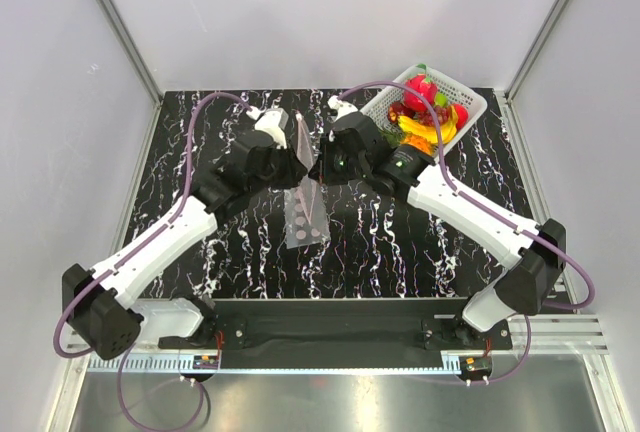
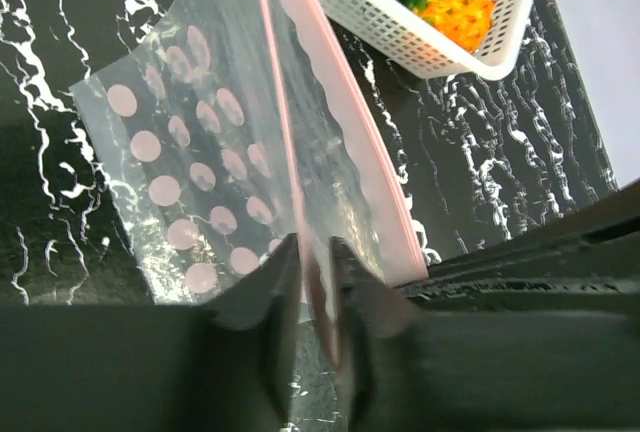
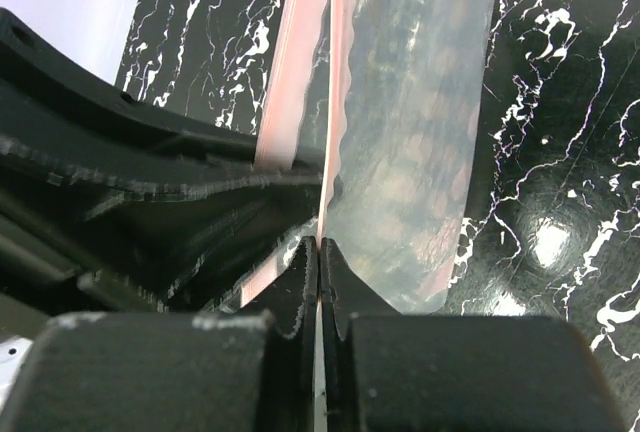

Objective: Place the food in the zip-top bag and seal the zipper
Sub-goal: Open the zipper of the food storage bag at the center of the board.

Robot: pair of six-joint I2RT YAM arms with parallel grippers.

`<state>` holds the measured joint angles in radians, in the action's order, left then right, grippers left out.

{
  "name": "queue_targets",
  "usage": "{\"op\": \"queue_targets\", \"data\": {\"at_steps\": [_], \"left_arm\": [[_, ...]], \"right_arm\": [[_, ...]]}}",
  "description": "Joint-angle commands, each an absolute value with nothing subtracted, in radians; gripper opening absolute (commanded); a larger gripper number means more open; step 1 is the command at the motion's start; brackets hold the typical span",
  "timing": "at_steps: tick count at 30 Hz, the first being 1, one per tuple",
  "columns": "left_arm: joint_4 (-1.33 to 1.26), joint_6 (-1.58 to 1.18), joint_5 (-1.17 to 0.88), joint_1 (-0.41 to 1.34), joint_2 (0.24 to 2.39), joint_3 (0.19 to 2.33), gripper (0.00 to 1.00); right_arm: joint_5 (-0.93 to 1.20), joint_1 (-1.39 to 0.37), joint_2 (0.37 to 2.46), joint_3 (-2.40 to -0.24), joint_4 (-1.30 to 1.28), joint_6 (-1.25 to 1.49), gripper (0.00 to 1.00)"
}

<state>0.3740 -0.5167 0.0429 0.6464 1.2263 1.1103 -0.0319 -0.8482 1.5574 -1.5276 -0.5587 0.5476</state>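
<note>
The zip-top bag [image 1: 305,222], clear with pale round spots, hangs lifted between my two grippers, its lower end above the black marbled table. My right gripper [image 3: 320,244] is shut on the bag's mouth edge by the pink zipper [image 3: 295,82]. My left gripper [image 2: 315,252] straddles the other pink lip of the zipper [image 2: 340,102]; its jaws stand narrowly apart with the strip between them. In the top view both grippers [image 1: 297,162] [image 1: 320,167] meet above the table's middle. The food, an orange pineapple [image 2: 460,2] with a green top, lies in the basket. I see nothing inside the bag [image 2: 200,122].
A white lattice basket [image 1: 470,102] sits at the table's back right corner with a yellow banana [image 1: 443,132] and red round fruits [image 1: 420,87]. The right arm reaches past its near side. Metal frame posts and white walls enclose the table [image 1: 200,132].
</note>
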Motion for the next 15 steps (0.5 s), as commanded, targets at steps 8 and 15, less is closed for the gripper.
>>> {"op": "queue_targets", "data": {"at_steps": [8,15], "left_arm": [[0.628,-0.339,0.201,0.657,1.287,1.433,0.00],[1.014,-0.270,0.389,0.681,1.402,1.730,0.00]], "right_arm": [[-0.109,-0.856,1.535,-1.496,-0.489,0.623,0.00],[-0.069,-0.856,1.600,-1.529,-0.400,0.687,0.00]]}}
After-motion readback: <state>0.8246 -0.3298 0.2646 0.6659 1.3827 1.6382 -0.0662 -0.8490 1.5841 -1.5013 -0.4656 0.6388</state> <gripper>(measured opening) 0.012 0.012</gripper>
